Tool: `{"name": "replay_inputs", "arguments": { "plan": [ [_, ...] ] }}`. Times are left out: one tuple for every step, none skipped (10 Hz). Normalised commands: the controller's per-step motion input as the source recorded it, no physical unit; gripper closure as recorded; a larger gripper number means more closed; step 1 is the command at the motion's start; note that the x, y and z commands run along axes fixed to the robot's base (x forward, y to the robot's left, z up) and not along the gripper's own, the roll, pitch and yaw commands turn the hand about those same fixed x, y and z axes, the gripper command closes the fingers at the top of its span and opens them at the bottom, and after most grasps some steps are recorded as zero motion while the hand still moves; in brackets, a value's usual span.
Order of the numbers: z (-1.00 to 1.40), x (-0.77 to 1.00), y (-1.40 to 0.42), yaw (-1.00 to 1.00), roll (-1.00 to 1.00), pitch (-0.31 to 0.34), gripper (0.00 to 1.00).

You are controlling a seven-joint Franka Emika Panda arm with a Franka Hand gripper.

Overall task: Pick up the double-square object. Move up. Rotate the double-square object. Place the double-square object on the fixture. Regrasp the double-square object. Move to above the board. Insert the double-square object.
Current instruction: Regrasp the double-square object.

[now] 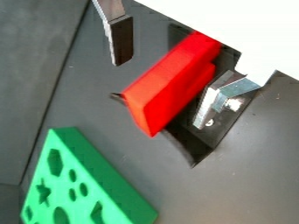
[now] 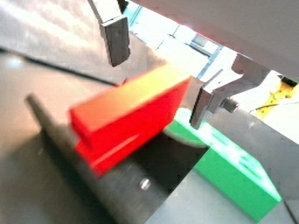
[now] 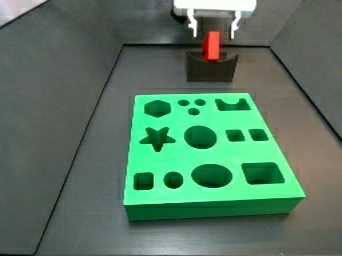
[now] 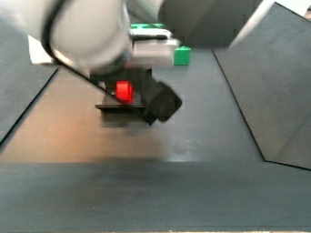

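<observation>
The red double-square object (image 1: 170,83) (image 2: 128,114) stands on edge in the dark fixture (image 3: 211,70) at the far end of the floor. My gripper (image 1: 162,87) (image 2: 159,87) is open and straddles the block. One finger (image 1: 117,39) stands clearly apart from it, and the other finger (image 1: 214,103) is close beside its opposite face. In a side view the double-square object (image 3: 211,45) rises upright out of the fixture with the gripper (image 3: 214,22) just above it. In the other side view the arm hides most of the green board behind the double-square object (image 4: 123,91). The green board (image 3: 207,150) lies nearer, its cut-outs empty.
Dark sloping walls (image 3: 80,110) enclose the black floor on both sides. The board's corner (image 1: 82,188) (image 2: 239,179) lies clear of the fixture's base. A small part of the green board (image 4: 183,56) shows behind the arm.
</observation>
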Motion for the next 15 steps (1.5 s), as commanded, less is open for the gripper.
{"name": "replay_inputs", "arguments": {
  "plan": [
    [0.45, -0.03, 0.00, 0.03, 0.03, 0.054, 0.00],
    [0.33, -0.03, 0.01, 0.02, 0.04, 0.064, 0.00],
    [1.00, -0.08, -0.98, 0.03, 1.00, 0.060, 0.00],
    [0.94, -0.07, -1.00, 0.02, 1.00, 0.060, 0.00],
    [0.92, -0.10, -1.00, 0.02, 1.00, 0.049, 0.00],
    [0.88, -0.12, -1.00, 0.02, 1.00, 0.044, 0.00],
    [0.59, -0.10, -0.79, 0.02, 1.00, 0.036, 0.00],
    [0.37, -0.07, -0.62, 0.02, 1.00, 0.035, 0.00],
    [0.13, -0.04, -0.43, 0.02, 1.00, 0.034, 0.00],
    [0.02, -0.02, -0.23, 0.02, 1.00, 0.032, 0.00],
    [0.03, -0.01, -0.05, 0.02, 1.00, 0.033, 0.00],
    [0.03, -0.02, -0.02, 0.02, 1.00, 0.030, 0.00],
    [0.01, -0.02, -0.03, 0.02, 1.00, 0.026, 0.00],
    [0.01, -0.02, -0.02, 0.02, 1.00, 0.023, 0.00],
    [0.01, -0.03, -0.02, 0.02, 1.00, 0.016, 0.00]
  ]
}}
